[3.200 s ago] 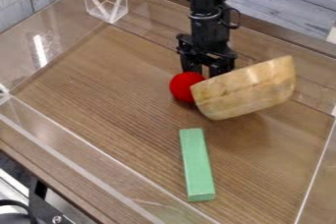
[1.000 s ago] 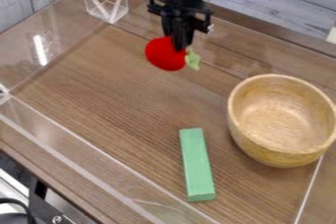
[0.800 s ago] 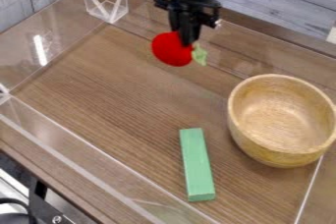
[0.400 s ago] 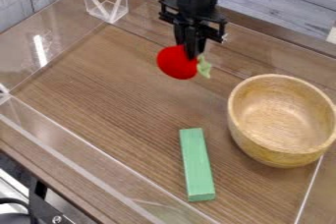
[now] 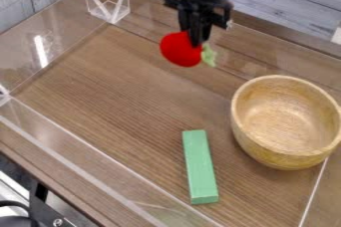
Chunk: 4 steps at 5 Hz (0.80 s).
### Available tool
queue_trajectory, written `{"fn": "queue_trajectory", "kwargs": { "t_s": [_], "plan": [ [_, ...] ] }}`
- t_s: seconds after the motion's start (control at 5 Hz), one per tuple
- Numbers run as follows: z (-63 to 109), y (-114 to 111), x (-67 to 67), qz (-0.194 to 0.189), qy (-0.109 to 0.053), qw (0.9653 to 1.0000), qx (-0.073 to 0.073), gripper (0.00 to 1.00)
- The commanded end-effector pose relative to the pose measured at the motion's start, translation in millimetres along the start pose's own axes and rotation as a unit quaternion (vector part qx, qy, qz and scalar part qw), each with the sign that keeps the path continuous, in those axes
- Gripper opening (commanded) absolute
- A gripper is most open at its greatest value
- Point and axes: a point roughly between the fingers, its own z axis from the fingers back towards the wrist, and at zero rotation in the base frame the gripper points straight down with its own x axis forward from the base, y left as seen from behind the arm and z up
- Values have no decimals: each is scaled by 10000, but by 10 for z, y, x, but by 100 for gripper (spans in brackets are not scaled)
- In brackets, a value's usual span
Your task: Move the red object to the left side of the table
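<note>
Where the near acrylic wall (image 5: 94, 171) ran across the front of the table (image 5: 94, 102), a green block (image 5: 198, 165) lay just behind it, lengthwise toward the camera, with bare wood open on its left all the way to the left wall. To the right, a wooden bowl (image 5: 285, 119) sat upright and empty, its rim close to the right wall and apart from the block. Beyond them, the middle of the table was open. Farther back, the gripper (image 5: 200, 40) pointed straight down, its fingers pinched together on the red object (image 5: 180, 48), which hung above the wood toward the far edge, its green tip at the right. A clear bracket (image 5: 107, 5) stood in the far left corner.
</note>
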Motion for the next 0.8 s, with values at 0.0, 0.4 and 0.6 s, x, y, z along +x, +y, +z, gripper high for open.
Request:
{"fn": "queue_trajectory", "kwargs": {
  "t_s": [0.0,0.4,0.6],
  "plan": [
    [181,77,54,-209,-378,9990,145,0],
    [102,-162,97,-245,-389,9988,139,0],
    [258,171,6,7,-377,9990,241,0]
  ]
}}
